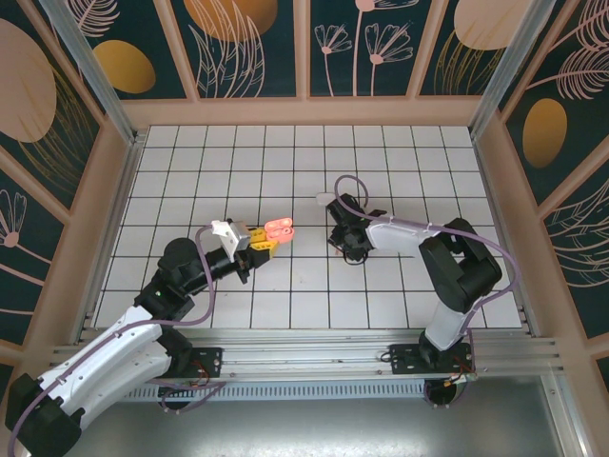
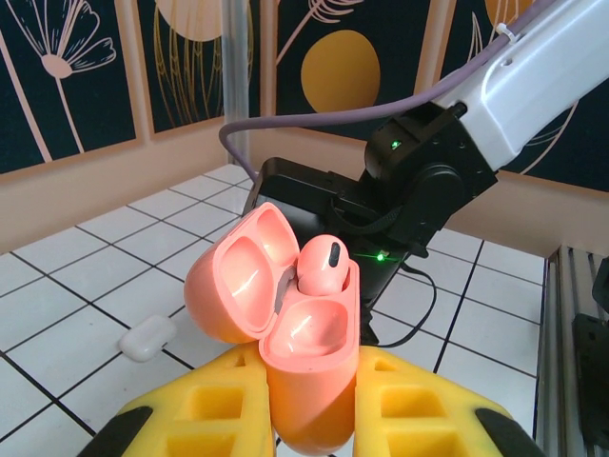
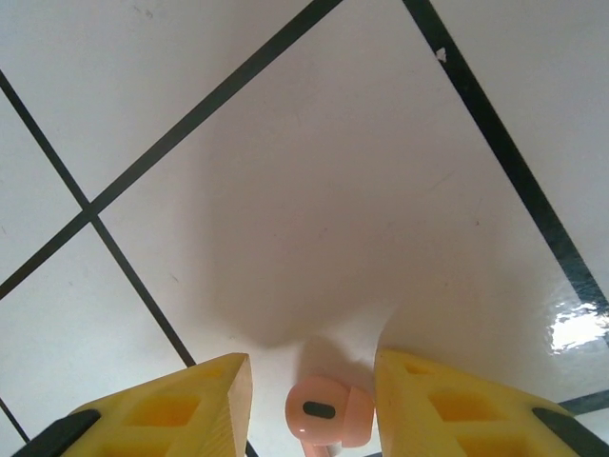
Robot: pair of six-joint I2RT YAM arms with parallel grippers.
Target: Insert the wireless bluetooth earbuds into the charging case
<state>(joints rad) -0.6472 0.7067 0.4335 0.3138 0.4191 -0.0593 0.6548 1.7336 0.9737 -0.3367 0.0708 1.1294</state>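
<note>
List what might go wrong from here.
The pink earbud sits between the fingers of the right gripper with a gap on one side, so it may slip when lifted. The open pink charging case is only pinched by the left gripper; a misaimed push could tilt it or knock out the seated earbud.

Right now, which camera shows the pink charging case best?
The left wrist camera: the pink charging case sits close up, lid open, one pink earbud inside, gripped by the left pincer. The top camera shows it as a small pink shape at that pincer's tip.
</note>
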